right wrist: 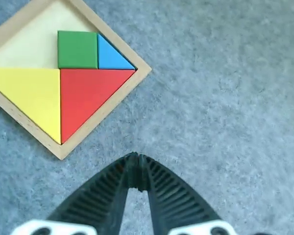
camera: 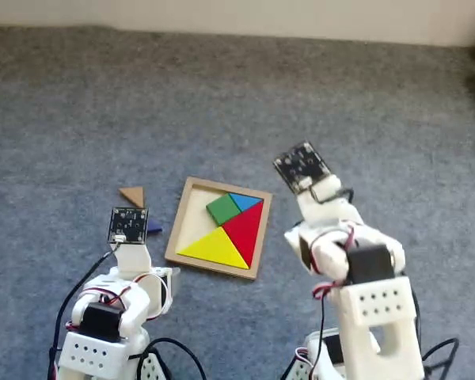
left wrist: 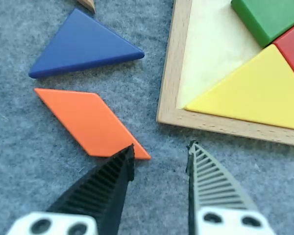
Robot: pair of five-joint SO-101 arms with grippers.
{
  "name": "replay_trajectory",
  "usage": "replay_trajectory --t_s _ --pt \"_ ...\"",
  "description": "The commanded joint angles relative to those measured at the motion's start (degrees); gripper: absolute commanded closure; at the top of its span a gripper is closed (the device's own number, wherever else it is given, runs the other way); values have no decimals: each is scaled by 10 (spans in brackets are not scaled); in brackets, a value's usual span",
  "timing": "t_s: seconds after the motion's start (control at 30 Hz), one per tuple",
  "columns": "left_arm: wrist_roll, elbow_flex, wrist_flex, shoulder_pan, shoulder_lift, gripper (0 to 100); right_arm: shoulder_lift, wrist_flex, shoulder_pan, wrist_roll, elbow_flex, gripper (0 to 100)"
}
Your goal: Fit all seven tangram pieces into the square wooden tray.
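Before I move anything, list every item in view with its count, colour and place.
square wooden tray: 1, pale wood, on the carpet ahead of both arms
green square piece: 1, green, in the tray
small light blue triangle: 1, light blue, in the tray, against the green square
large red triangle: 1, red, in the tray
large yellow triangle: 1, yellow, in the tray, beside the red one
dark blue triangle: 1, dark blue, on the carpet outside the tray
orange parallelogram: 1, orange, on the carpet beside the dark blue triangle
tan triangle: 1, tan, on the carpet outside the tray
grey carpet: 1, grey, under everything
left gripper: 1, black and grey, open, by the orange parallelogram
right gripper: 1, black, shut, over carpet near a tray corner
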Motion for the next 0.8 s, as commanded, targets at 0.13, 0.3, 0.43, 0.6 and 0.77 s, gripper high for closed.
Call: replay_trajectory --t_s 0.13,0.3,0.43,0.6,0.77 --pt "4 13 4 4 -11 821 -96 -15 8 -7 61 993" --pt "4 13 4 4 -11 821 -158 -15 22 -8 115 992" --pt "4 13 4 4 -11 821 -226 -47 70 -29 165 992" --pt "4 13 4 4 -11 821 -313 -118 107 -104 263 991" --pt "4 13 4 4 -11 821 -380 -131 107 -107 329 991"
